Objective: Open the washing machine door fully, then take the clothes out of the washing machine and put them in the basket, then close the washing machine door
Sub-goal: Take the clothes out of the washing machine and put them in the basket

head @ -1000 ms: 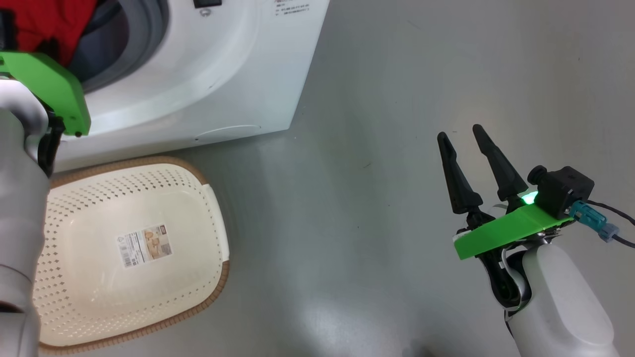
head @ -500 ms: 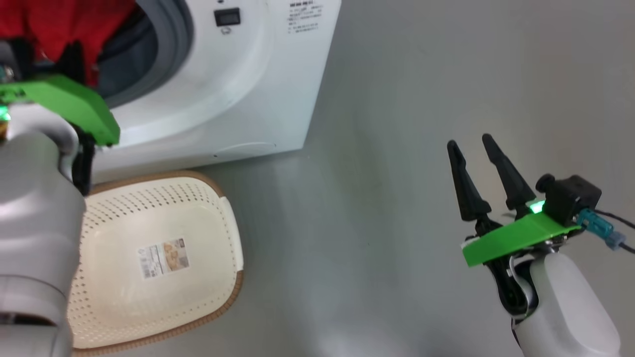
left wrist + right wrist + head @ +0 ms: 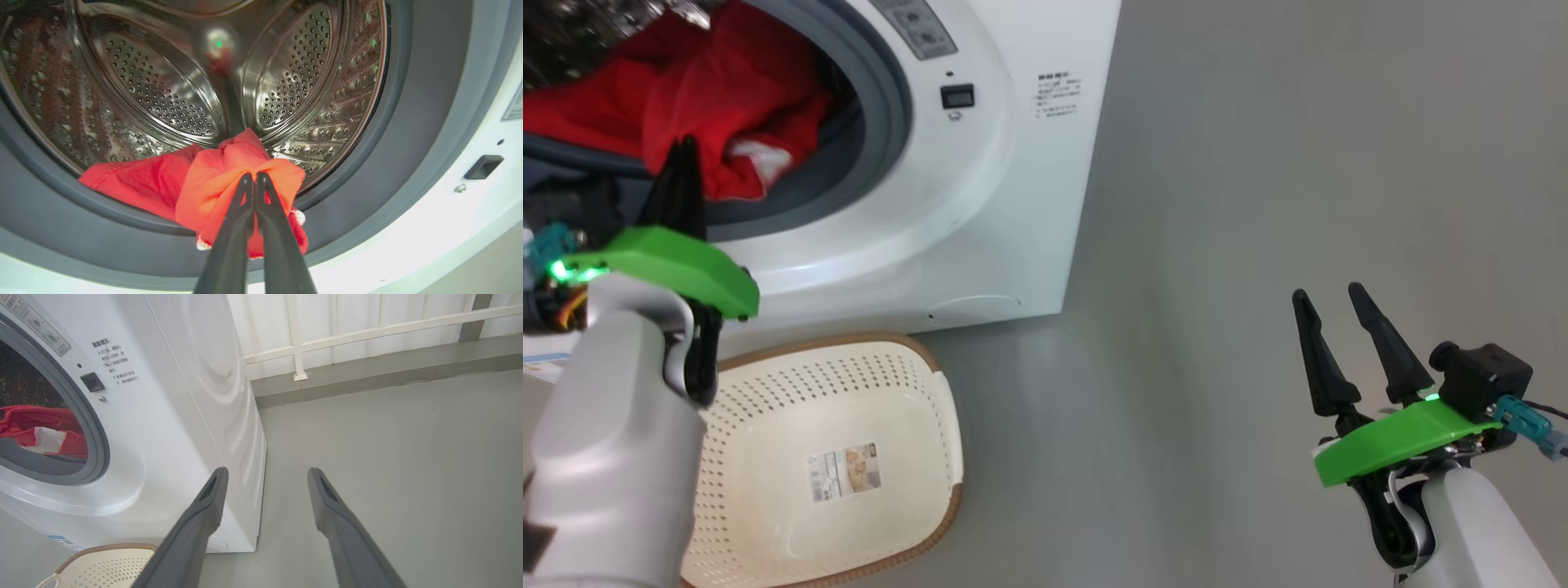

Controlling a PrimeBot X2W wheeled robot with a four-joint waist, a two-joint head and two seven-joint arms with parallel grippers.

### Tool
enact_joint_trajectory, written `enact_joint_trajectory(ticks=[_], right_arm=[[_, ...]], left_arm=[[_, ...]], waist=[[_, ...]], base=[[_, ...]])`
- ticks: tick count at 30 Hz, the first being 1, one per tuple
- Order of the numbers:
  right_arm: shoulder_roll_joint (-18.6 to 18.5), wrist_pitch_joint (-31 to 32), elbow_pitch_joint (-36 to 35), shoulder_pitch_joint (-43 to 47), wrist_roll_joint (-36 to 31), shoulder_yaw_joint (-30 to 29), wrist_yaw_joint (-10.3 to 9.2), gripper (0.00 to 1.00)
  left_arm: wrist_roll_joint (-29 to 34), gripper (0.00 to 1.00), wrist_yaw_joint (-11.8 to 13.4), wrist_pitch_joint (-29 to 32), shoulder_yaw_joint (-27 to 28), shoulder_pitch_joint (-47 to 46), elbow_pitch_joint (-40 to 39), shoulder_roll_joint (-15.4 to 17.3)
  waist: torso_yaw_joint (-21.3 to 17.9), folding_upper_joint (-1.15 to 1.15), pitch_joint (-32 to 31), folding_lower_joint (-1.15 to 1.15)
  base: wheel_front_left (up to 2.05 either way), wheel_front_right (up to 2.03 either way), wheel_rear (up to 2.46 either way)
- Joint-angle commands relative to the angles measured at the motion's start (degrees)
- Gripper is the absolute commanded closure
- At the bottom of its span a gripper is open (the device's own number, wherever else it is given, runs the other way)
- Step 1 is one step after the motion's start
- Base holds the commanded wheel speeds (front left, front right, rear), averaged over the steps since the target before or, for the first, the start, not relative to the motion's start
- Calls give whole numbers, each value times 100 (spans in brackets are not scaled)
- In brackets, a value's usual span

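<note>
At the far left, the left gripper point(image 3: 254, 176) has its two dark fingers pressed together, pinching a bunched fold of the clothes point(image 3: 229, 171) at the near lip of the drum point(image 3: 163, 90). The red fabric spills over the grey gasket point(image 3: 408, 102) at the bottom of the open mouth, with a small white part point(image 3: 760, 159) showing at its right edge. The rest lies inside on the perforated steel. In the head view the same fingers stand upright against the red cloth, and how much fabric they hold cannot be made out from there. The washing machine point(image 3: 1013, 163) fills the upper left, and the print on its white front is too small to read. Near it on the floor, just in front of its lower edge, sits the basket point(image 3: 792, 408), with a paper label point(image 3: 844, 471) on its bottom. Its left side is hidden behind the pale left forearm point(image 3: 613, 457). To the right lies bare grey floor point(image 3: 1258, 163). At the far right, well apart from the machine and the basket, the right gripper point(image 3: 1327, 291) hovers with its fingers spread wide, holding and touching nothing. In its own wrist view a white railing point(image 3: 367, 332) runs along the far wall.
</note>
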Motion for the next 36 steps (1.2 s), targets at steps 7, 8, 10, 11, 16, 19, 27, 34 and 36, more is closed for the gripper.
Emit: enact_joint_trajectory(ticks=[7,8,10,11,16,19,27,34,36], right_arm=[[-95,-68,-135,303,-35,8,9,0],[-101,-68,-136,331,-35,-5,9,0],[-112,-68,-139,373,-40,-21,9,0],[-116,-68,-143,388,-45,-32,9,0],[-137,-68,-180,426,-66,-81,9,0],[-161,-68,-197,420,-77,-118,9,0],[-231,-68,-217,344,-88,-116,9,0],[-244,-68,-225,259,-82,-80,9,0],[-240,-68,-227,225,-77,-42,9,0]], left_arm=[[363,100,49,-70,675,1011,-1657,58],[401,100,46,-70,737,1151,-1851,24],[475,100,39,-70,854,1447,-2249,-43],[507,100,35,-70,908,1599,-2440,-74],[611,100,34,-71,1137,2213,-3253,-213],[668,100,65,-71,1276,2694,-3927,-328],[816,100,257,-71,1369,3815,-5419,-499],[815,100,397,81,1155,4302,-6050,-580],[802,100,414,100,1058,4365,-5915,-605]], waist=[[249,0,-350,0],[267,0,-369,0],[301,0,-404,0],[321,0,-416,0],[420,0,-425,0],[507,0,-391,0],[705,0,-278,0],[773,0,-171,0],[761,0,-122,0]], base=[[0,0,0],[0,0,0],[0,0,0],[0,0,0],[0,0,0],[0,0,0],[0,0,0],[0,0,0],[0,0,0]])
